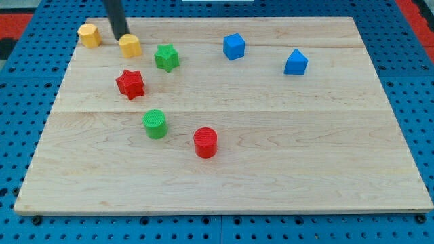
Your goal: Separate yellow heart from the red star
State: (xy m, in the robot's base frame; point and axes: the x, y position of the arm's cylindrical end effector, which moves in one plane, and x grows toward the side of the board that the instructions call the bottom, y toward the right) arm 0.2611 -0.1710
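The yellow heart [130, 45] lies near the board's top left. The red star [130, 84] lies just below it in the view, a small gap apart. My tip [121, 36] stands right at the heart's upper left edge, touching it or nearly so. The rod rises out of the view's top.
Another yellow block [89, 34] sits to the left of my tip near the board's top-left corner. A green star [166, 57] lies just right of the heart. A green cylinder [155, 124] and a red cylinder [205, 142] lie lower down. A blue cube [234, 46] and another blue block [296, 62] lie to the right on the wooden board [285, 156].
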